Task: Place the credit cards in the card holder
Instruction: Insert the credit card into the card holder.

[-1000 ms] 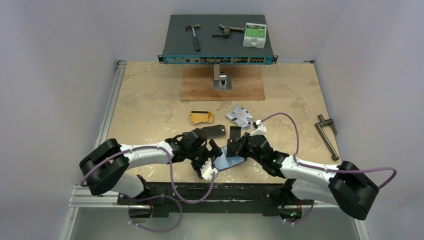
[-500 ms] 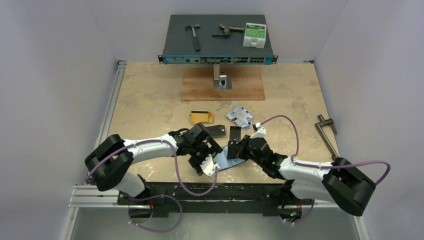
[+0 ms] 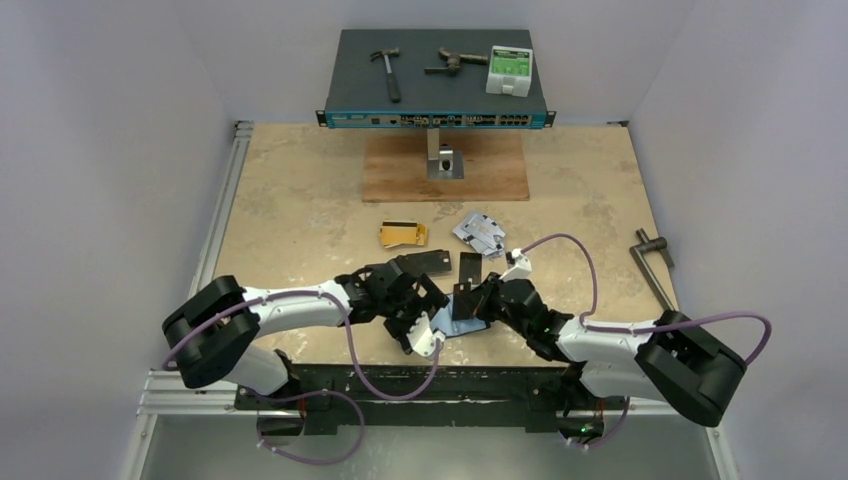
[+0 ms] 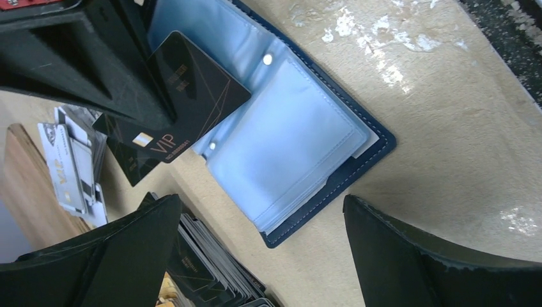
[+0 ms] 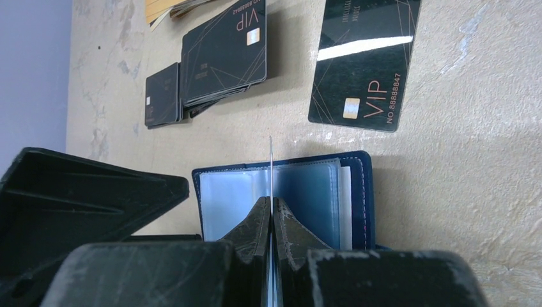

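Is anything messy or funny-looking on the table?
Yes. The silver cards lie in a jumbled heap mid-table, and the black stack is fanned unevenly, with one black card lying apart. Nothing looks damaged.

In the right gripper (image 5: 271, 208), the black card (image 5: 271, 165) shows only its thin edge. Its fingers (image 5: 295, 238) hide the card holder's (image 5: 307, 185) near part.

Bright, even light, soft shadows; glare streaks a loose black card (image 5: 364, 64).
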You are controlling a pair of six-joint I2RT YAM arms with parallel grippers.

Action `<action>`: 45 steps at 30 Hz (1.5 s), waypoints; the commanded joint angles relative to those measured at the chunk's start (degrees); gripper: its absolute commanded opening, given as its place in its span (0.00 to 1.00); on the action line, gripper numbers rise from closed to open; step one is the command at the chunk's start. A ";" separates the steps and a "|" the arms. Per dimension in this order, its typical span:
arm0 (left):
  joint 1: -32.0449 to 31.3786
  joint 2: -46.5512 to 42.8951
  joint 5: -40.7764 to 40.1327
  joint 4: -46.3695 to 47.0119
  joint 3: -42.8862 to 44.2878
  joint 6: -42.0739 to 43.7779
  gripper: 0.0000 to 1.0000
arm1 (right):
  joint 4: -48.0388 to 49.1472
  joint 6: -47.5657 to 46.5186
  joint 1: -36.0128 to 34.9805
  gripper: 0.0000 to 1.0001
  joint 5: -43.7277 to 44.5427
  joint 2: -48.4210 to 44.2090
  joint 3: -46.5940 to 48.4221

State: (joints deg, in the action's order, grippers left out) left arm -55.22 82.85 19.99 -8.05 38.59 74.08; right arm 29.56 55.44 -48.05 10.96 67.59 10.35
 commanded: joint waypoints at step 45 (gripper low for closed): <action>0.03 1.23 2.35 5.34 -5.02 1.25 1.00 | -12.85 0.32 -2.04 0.31 -2.73 -5.73 -1.45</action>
State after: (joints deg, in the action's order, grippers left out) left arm -55.18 82.94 23.75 0.36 34.79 76.97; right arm 24.95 56.12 -49.67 7.35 62.43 6.57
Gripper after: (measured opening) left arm 0.999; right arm 0.270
